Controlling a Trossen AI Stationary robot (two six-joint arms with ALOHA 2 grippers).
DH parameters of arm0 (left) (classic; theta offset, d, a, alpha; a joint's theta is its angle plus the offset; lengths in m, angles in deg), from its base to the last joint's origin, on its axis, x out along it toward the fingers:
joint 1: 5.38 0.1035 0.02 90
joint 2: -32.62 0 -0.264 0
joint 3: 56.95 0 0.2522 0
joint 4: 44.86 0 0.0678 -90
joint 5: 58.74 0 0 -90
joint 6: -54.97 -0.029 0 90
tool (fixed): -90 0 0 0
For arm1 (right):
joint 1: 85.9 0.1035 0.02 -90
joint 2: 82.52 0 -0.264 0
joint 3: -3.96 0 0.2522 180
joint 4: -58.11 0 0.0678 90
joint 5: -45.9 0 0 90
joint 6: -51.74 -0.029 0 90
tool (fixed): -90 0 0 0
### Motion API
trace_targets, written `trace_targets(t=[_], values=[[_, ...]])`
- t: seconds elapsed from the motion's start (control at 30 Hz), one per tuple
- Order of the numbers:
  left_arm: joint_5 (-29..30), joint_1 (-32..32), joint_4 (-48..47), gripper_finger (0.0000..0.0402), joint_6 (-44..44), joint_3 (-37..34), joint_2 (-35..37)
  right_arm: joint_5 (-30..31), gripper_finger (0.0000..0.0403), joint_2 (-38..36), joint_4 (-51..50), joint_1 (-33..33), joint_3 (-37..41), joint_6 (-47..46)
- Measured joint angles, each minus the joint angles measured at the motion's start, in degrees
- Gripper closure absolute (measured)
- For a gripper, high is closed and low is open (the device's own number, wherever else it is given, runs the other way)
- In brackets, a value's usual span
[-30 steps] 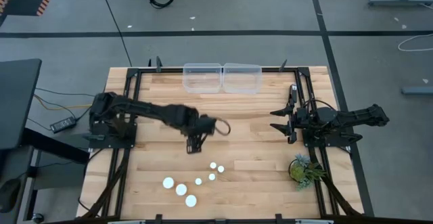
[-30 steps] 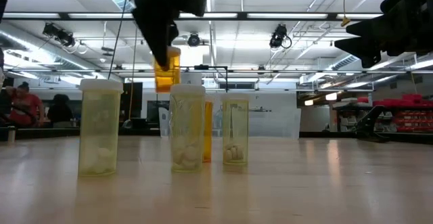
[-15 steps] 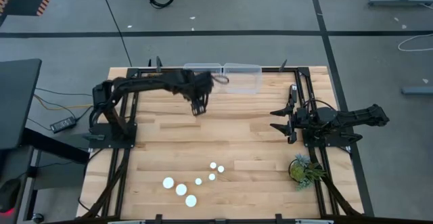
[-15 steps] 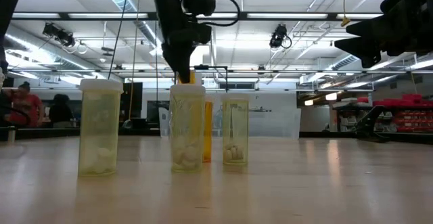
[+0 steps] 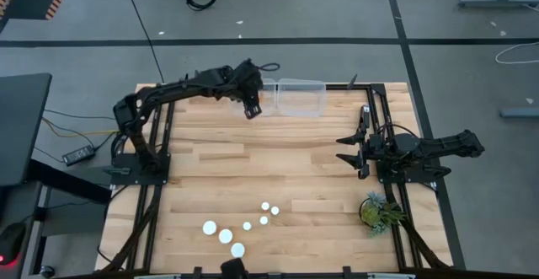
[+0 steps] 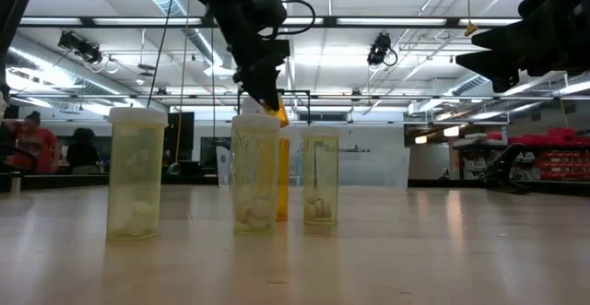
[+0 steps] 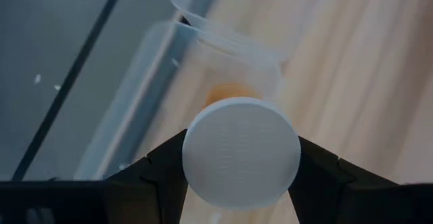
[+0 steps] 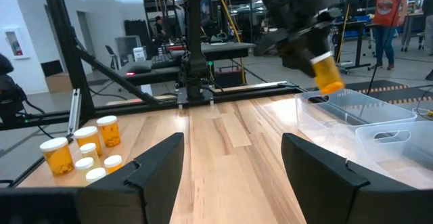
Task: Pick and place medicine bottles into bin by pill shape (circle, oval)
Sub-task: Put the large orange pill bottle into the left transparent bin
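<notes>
— Can you read any label, brand or number here?
— No. You will find nothing legible. The medicine bottles [image 8: 74,148] bear no label you could make out, the white cap [image 7: 241,151] nearest you is plain ribbed plastic, and the two clear bins [image 8: 369,126] carry no marking. The room's far signs are too small to read.

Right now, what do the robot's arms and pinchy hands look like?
Both arms are black and jointed, bolted to dark frames at the table's sides. A thin black cable loops out above the left gripper. The right gripper ends in two flat, dark, pointed fingers, like a beak. No coloured markings show on either arm.
</notes>
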Motion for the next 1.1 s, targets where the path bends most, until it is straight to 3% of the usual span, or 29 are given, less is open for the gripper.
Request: trace_targets(t=[0.2, 0.43, 0.63, 0.93, 1.1], values=[[-0.1, 2.1, 7.1, 0.0184, -1.4, 0.0, 0.0, 0.0, 0.0148, 0.0, 0.0, 0.0, 0.0, 0.0], [-6.2, 3.4, 19.1, 0.0191, -1.5, 0.0, 0.0, 0.0, 0.0148, 0.0, 0.0, 0.0, 0.0, 0.0], [-6.9, 3.4, 26.5, 0.0186, -1.5, 0.0, 0.0, 0.0, 0.0148, 0.0, 0.0, 0.0, 0.0, 0.0], [-7.0, 3.5, 32.5, 0.0192, -2.2, 0.0, -4.7, 0.0, 0.0148, 0.0, 0.0, 0.0, 0.0, 0.0], [-7.9, 4.8, 30.7, 0.0187, -2.1, 0.0, -8.2, 0.0, 0.0148, 0.0, 0.0, 0.0, 0.0, 0.0]])
